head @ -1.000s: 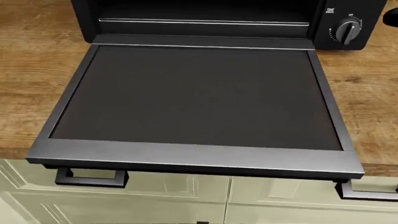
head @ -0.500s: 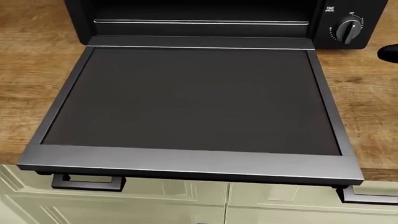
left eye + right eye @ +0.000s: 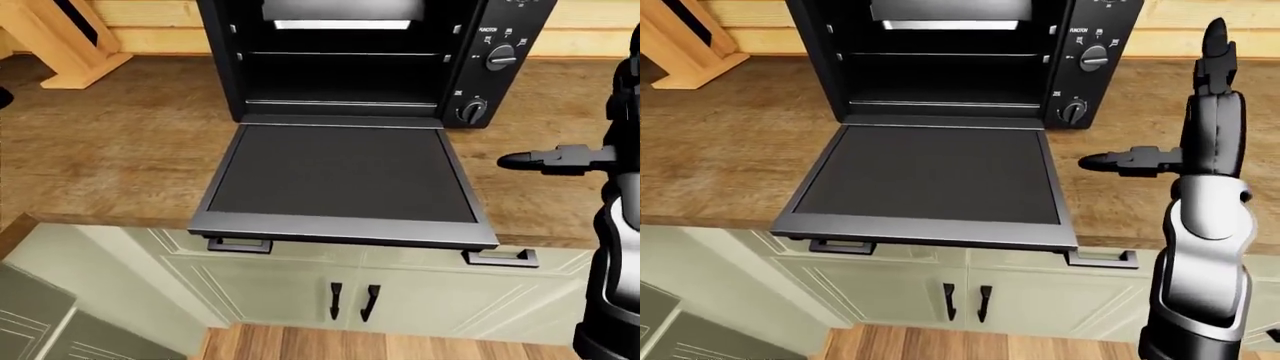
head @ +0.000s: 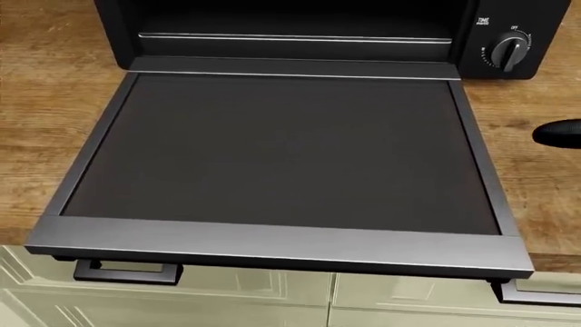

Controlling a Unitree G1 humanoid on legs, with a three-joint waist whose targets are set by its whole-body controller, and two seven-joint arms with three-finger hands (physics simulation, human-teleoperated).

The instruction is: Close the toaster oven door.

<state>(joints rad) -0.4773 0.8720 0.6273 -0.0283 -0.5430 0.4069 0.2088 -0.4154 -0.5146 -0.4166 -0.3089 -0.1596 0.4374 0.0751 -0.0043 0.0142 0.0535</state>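
The black toaster oven (image 3: 345, 67) stands on the wooden counter (image 3: 120, 150). Its door (image 4: 281, 150) is fully open, lying flat, and its grey outer edge (image 4: 272, 248) overhangs the counter's near edge. The knobs (image 3: 500, 56) are on the oven's right side. My right hand (image 3: 1180, 150) is open and empty, above the counter to the right of the door and apart from it. One finger (image 3: 1110, 161) points left toward the door and another (image 3: 1215, 37) points up. Its fingertip (image 4: 558, 133) shows at the head view's right edge. My left hand is out of view.
A wooden block stand (image 3: 60, 37) sits on the counter at the top left. Pale green cabinets (image 3: 440, 300) with dark handles (image 3: 350, 300) are under the counter. Drawer pulls (image 3: 240, 245) sit just beneath the door's edge. A wood floor shows at the bottom.
My right hand's fingertip has moved down the right edge of the head view, from beside the knob to beside the door. The camera has shifted slightly. The door has not moved.
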